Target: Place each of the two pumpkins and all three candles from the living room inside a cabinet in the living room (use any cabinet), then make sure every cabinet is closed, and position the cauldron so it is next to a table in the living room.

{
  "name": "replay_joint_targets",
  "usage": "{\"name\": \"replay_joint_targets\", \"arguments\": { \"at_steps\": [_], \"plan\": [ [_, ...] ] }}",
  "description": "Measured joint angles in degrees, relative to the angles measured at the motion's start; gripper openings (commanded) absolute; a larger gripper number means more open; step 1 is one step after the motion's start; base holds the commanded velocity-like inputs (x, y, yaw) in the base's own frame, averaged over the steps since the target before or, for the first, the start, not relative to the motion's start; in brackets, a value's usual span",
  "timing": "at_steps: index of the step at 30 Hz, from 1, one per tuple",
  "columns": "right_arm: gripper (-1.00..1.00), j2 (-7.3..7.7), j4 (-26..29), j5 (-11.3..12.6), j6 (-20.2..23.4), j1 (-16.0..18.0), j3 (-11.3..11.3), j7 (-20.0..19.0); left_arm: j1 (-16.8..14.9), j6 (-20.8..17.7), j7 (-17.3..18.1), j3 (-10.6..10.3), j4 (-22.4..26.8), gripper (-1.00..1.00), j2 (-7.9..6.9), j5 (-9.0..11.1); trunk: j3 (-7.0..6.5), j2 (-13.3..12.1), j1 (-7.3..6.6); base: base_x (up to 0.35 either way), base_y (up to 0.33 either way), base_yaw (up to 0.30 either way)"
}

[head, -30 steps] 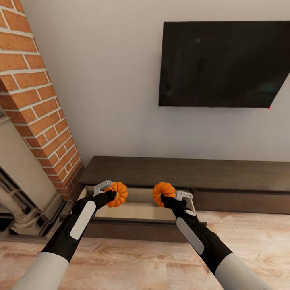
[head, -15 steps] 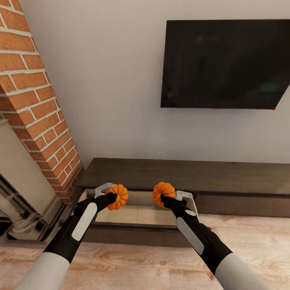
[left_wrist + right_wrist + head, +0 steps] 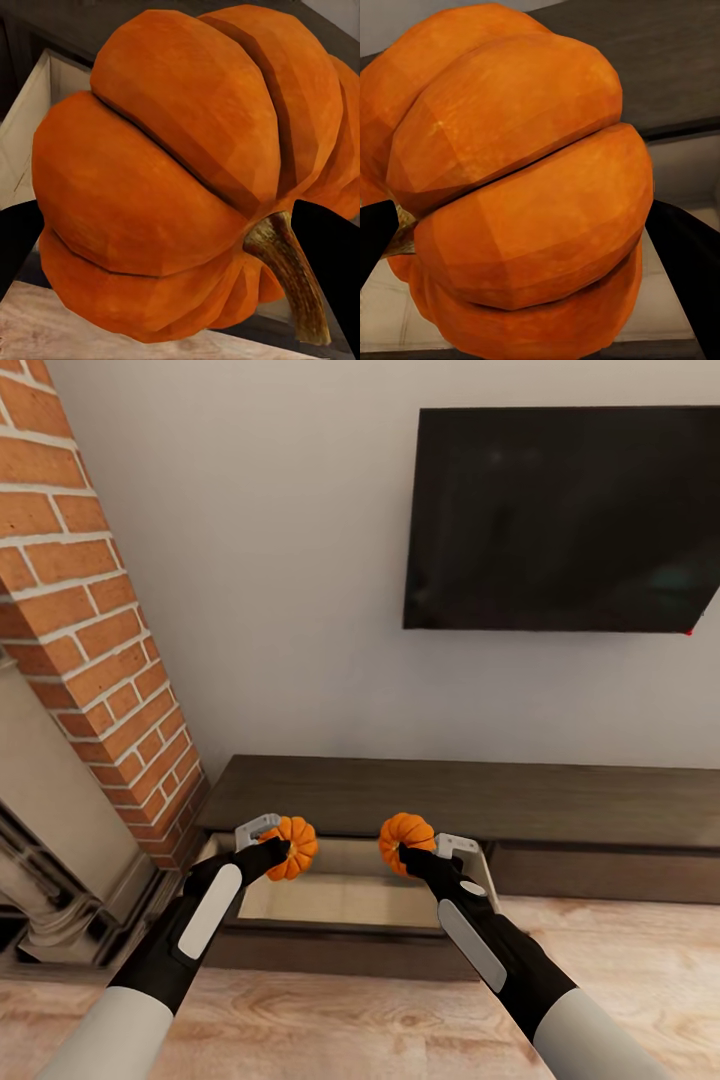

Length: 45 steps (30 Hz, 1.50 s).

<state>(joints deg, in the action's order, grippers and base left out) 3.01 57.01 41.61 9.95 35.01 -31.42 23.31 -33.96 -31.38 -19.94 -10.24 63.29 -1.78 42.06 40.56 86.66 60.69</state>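
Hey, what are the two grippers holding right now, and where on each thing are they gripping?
Each holds a pumpkin by its ribbed sides: the left gripper the left pumpkin, the right gripper the right pumpkin, above the open cabinet.

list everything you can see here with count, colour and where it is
pumpkins: 2, orange, one in the left gripper, one in the right gripper, both held above the open drawer
cabinet: 1, dark brown, low along the wall
drawer: 1, pale inside, pulled open at the cabinet's left end
tv: 1, black, on the wall above the cabinet
brick column: 1, red-orange, left of the cabinet
floor: light wood
left gripper: 1, black and grey, shut on a pumpkin
right gripper: 1, black and grey, shut on a pumpkin
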Motion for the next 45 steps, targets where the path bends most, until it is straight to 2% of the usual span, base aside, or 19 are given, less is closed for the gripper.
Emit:
{"name": "replay_joint_targets", "arguments": {
  "at_steps": [45],
  "plan": [
    [-1.00,0.05,0.0,0.5,0.1,0.0,0.0,-0.2,0.2,0.0,0.3,0.1,-1.4,-1.00,-0.09,0.0,0.00,0.0,0.02,0.056,0.003,0.000]
  ]
}}
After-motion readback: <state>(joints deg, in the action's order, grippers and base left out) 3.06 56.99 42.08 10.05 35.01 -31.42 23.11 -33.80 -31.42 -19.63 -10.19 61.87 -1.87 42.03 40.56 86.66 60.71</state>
